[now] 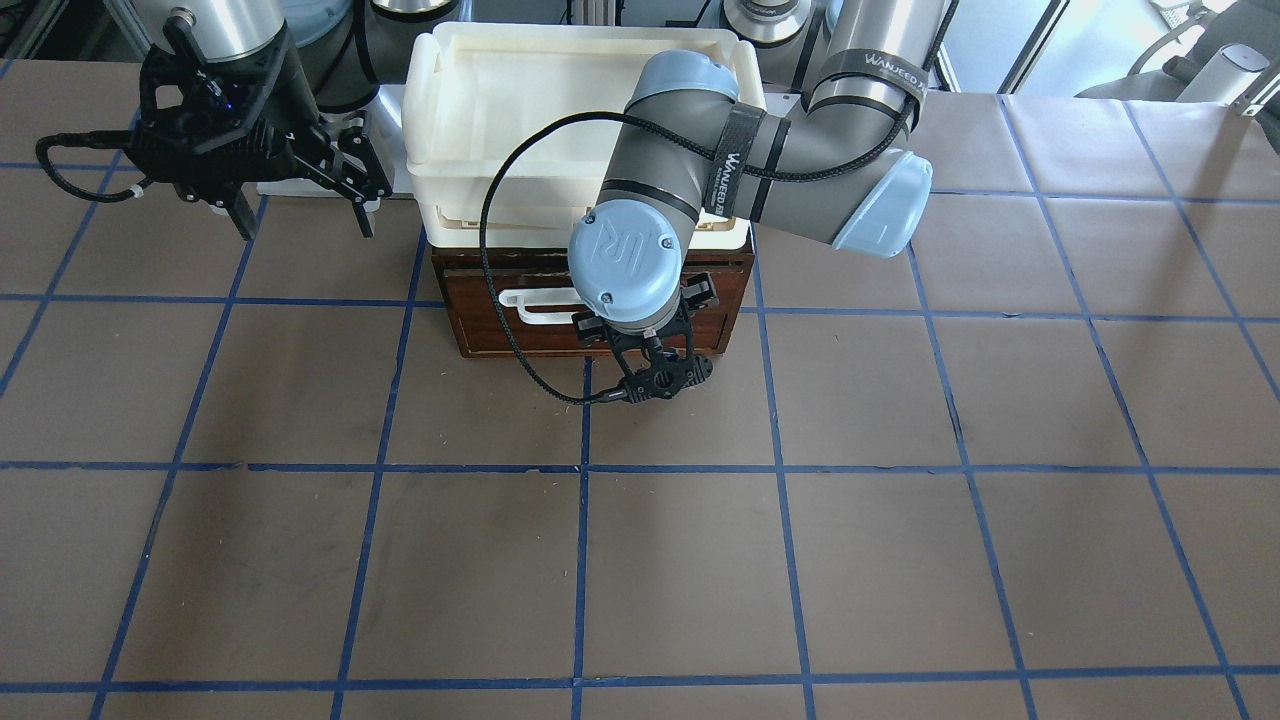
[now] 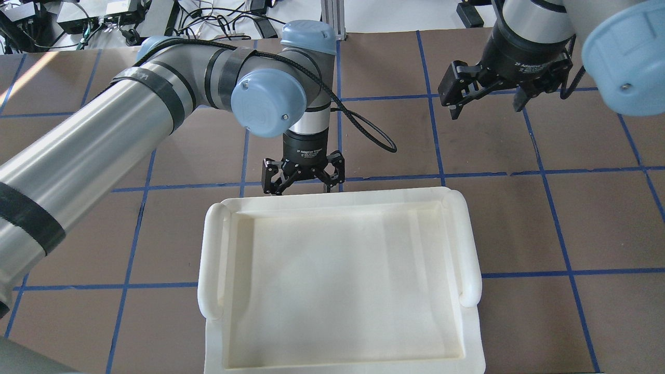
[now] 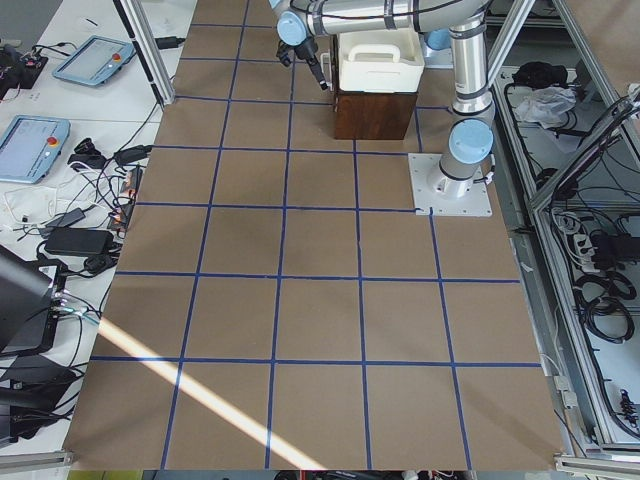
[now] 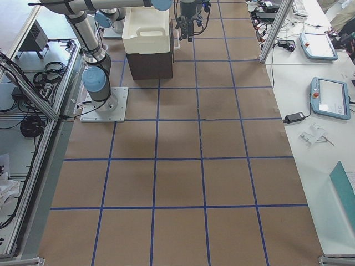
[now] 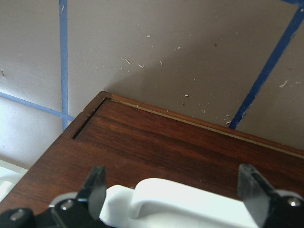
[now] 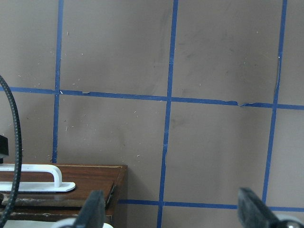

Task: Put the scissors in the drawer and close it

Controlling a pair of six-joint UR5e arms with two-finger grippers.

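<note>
Now, left pincer (image 5: 172,180) splayed, above drawer (image 5: 156,142) handle (image 5: 190,203).

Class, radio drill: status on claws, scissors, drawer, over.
Left claw open at drawer handle. Right claw open, hovering clear. Drawer looks shut; scissors unseen.

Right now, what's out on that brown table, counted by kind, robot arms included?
Grey robot arms: 2
Black two-finger grippers, left gripper and right gripper: 2
Cream-white plastic tray: 1
Dark reddish-brown wooden drawer with white bar handle: 1
Total: 6
</note>
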